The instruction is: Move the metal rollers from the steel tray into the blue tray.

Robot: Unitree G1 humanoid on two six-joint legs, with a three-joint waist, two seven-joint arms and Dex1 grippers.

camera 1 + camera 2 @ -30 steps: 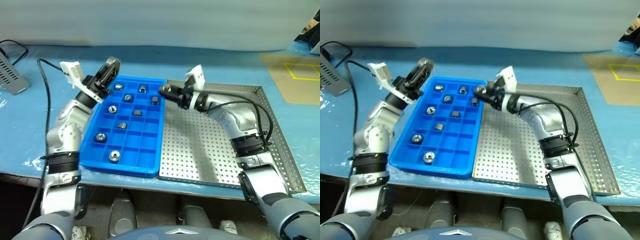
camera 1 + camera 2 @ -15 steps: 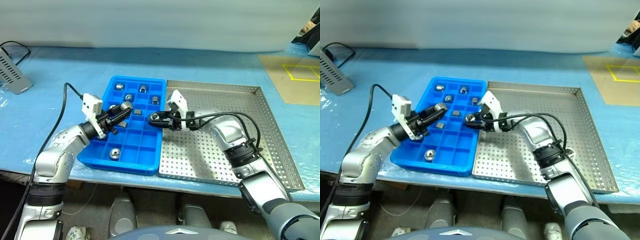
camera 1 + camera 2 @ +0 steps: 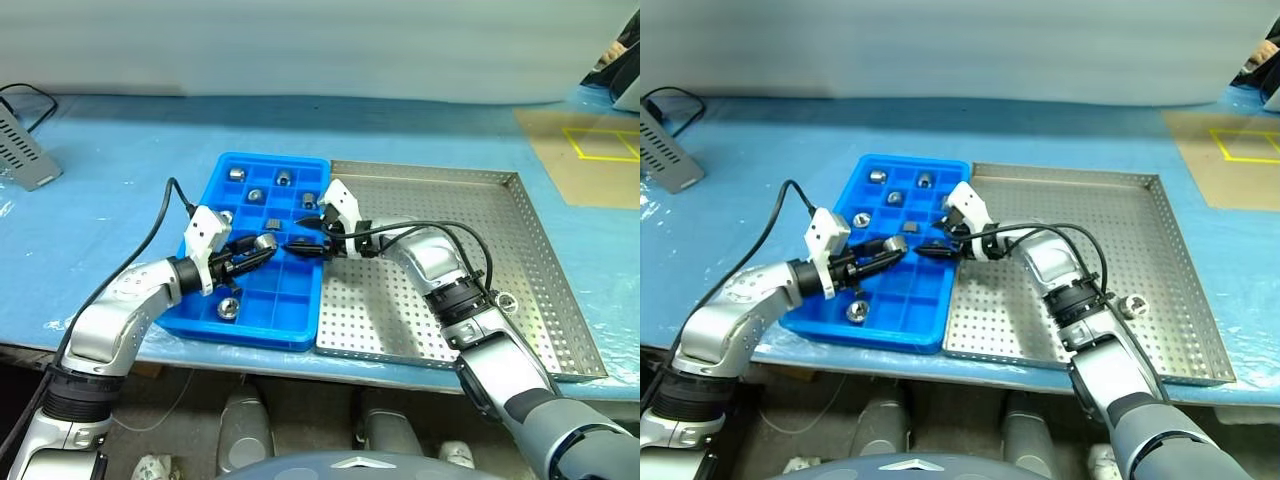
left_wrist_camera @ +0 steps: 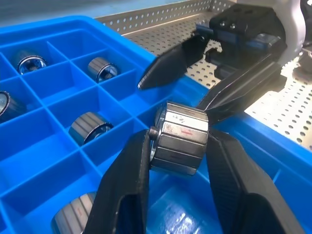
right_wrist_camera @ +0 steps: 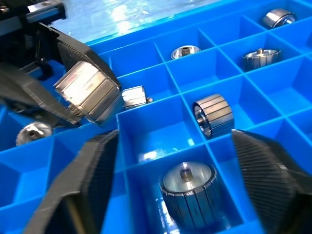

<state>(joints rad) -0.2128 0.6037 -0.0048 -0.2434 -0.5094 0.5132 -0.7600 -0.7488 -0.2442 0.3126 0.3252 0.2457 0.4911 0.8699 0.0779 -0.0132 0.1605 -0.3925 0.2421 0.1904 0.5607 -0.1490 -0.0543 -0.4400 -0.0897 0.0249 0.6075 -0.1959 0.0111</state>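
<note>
Left gripper [image 4: 178,161] pinches a metal roller [image 4: 179,138] over the blue tray [image 3: 300,328]; right gripper [image 5: 175,170] spread.

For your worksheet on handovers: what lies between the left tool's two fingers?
A metal roller is pinched between the left tool's fingers, above the blue tray; the left wrist view shows it.

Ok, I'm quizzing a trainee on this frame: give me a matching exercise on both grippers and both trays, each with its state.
1 left gripper
2 right gripper
3 steel tray
4 blue tray

A open over compartments
B rollers in several compartments
C shut on a roller
D perforated floor

Pairs: 1-C, 2-A, 3-D, 4-B
</note>
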